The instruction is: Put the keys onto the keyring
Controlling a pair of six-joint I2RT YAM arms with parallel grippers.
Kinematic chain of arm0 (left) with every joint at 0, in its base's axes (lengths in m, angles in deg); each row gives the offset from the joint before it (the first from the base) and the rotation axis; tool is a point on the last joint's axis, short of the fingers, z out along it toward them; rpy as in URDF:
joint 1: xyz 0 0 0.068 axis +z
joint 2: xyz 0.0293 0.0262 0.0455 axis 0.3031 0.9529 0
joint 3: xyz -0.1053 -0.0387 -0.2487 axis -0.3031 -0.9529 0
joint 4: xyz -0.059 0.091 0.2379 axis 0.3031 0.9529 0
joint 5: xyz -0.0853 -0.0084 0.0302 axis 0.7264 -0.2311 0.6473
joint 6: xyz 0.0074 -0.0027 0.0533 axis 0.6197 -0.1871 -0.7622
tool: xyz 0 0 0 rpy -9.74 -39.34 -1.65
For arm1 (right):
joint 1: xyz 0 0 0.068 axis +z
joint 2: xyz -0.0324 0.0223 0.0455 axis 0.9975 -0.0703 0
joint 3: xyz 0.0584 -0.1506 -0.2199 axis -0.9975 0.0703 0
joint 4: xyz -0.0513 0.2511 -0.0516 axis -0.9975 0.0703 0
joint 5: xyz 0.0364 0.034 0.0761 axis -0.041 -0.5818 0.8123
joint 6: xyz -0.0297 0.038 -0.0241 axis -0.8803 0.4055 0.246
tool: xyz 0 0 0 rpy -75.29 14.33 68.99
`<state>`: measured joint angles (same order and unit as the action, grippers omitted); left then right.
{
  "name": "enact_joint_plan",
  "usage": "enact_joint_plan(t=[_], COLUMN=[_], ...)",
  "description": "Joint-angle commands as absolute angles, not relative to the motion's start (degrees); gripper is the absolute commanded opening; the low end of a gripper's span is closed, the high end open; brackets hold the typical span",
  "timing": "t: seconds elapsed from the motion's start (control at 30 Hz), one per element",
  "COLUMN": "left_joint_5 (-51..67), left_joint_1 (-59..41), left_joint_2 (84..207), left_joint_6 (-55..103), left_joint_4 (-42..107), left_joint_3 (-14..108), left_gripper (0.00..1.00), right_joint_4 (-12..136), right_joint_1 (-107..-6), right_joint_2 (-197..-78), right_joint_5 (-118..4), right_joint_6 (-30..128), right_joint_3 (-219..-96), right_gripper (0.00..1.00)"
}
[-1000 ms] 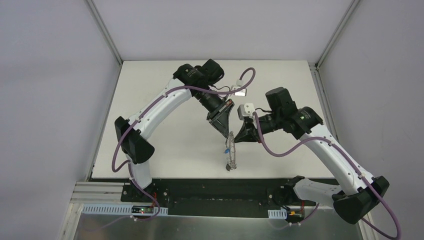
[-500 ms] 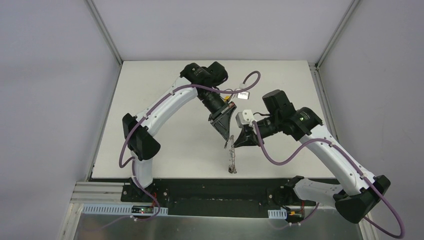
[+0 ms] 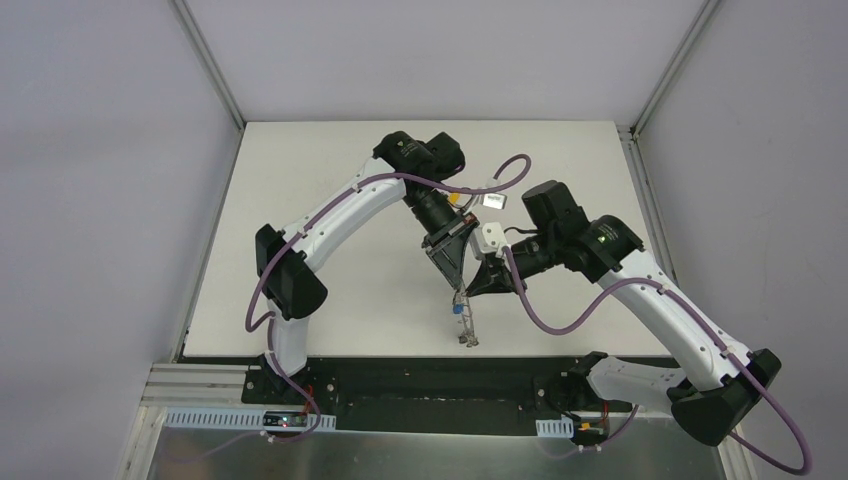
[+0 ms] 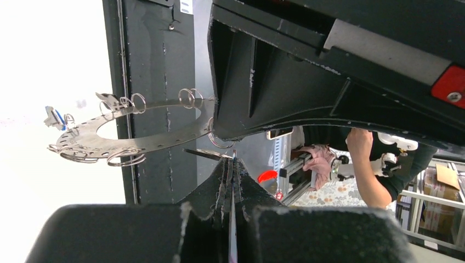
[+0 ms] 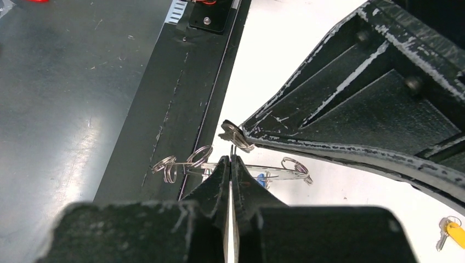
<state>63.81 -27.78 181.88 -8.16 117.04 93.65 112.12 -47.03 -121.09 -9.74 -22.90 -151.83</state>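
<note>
At left, the left pincer (image 4: 233,161) is pressed together with something thin and metal at its tip, key or wire loop, cannot tell. Next, the keyring (image 4: 164,137) is up off the tabletop (image 3: 300,160) between both arms, blue key (image 4: 56,118) hanging on 1 loop. The right pincer (image 5: 231,159) is pinching the keyring rim. The yellow key (image 5: 448,230) lies loose on the tabletop. The keyring looks stiff, thin, light and slick: hold the flat rim, not the springy loops. No containers.

Plain grey walls (image 3: 100,150), white table (image 3: 290,150), aluminium corner posts (image 3: 210,62).
</note>
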Motion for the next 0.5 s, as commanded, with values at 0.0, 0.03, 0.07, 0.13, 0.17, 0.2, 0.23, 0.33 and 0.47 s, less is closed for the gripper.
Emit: enact_joint_plan(t=[0.0, 0.03, 0.07, 0.13, 0.17, 0.2, 0.23, 0.33, 0.47], left_joint_5=[65.6, 65.4, 65.3, 65.1, 65.1, 65.0, 64.9, 64.5, 64.4], left_joint_1=[-28.6, -28.7, -28.8, -28.9, -28.9, -28.9, -28.9, -28.9, -28.9], left_joint_2=[182.5, 182.5, 182.7, 182.9, 183.0, 183.2, 183.3, 183.7, 184.3], left_joint_6=[-9.6, -9.6, -9.6, -9.6, -9.6, -9.7, -9.8, -9.8, -10.3], left_joint_4=[119.5, 119.6, 119.7, 119.7, 119.7, 119.8, 119.9, 120.3, 121.3], left_joint_3=[95.8, 95.8, 95.8, 96.0, 96.1, 96.4, 96.6, 97.7, 99.2], left_gripper=[0.00, 0.00, 0.00, 0.00, 0.00, 0.00, 0.00, 0.00, 0.00], right_joint_4=[112.1, 112.0, 112.0, 112.0, 112.0, 112.0, 112.0, 112.0, 112.2], right_joint_1=[-46.6, -46.5, -46.6, -46.5, -46.5, -46.4, -46.4, -46.3, -46.2], right_joint_2=[-120.8, -120.8, -120.8, -120.9, -120.9, -121.0, -121.0, -120.9, -120.6], right_joint_5=[-8.6, -8.7, -8.7, -8.6, -8.5, -8.5, -8.4, -8.2, -8.5], right_joint_6=[-24.4, -24.3, -24.3, -24.2, -24.2, -24.2, -24.2, -24.1, -24.1], right_joint_3=[-154.6, -154.7, -154.7, -154.7, -154.8, -154.8, -154.8, -154.7, -154.4], right_gripper=[0.00, 0.00, 0.00, 0.00, 0.00, 0.00, 0.00, 0.00, 0.00])
